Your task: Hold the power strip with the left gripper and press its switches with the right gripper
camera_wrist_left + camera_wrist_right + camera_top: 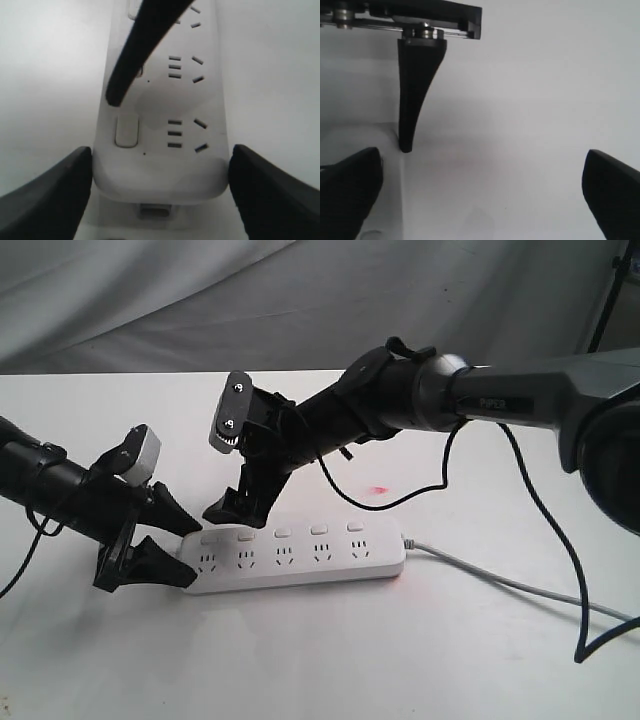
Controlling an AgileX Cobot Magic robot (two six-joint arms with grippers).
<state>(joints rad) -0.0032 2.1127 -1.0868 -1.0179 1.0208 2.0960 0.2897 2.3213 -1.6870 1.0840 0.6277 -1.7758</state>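
- Where the table (330,660) lies nearest the exterior camera, on the socket side of the power strip (300,558), it is bare white right up to the strip's long near edge. There is open room along that whole edge.
- The power strip lies flat with its sockets facing up.
- At the strip's end opposite the cord (500,580), the left gripper (193,552) straddles the rounded corners. It is part-way spread and closed on the strip's width. In the left wrist view its fingers (50,200) meet the strip's two long edges with no visible gap.
- Along the strip's far long edge runs the row of switches (282,533). The right gripper (232,512) stands over that edge near the held end, its jaws spread wide and holding nothing.
- One finger (145,40) of the right gripper slants across the strip. Its tip is just past the switch nearest the held end, at the second switch. Whether it presses that switch I cannot tell.
- The three switches toward the cord are uncovered, with free space above them.
- Beyond the strip's far edge the table is open apart from a small red spot (380,489).
- Off the strip's cord end, a black cable (540,510) loops down from the right arm, crossing above the cord.
- Farthest back hangs a grey cloth (200,300).
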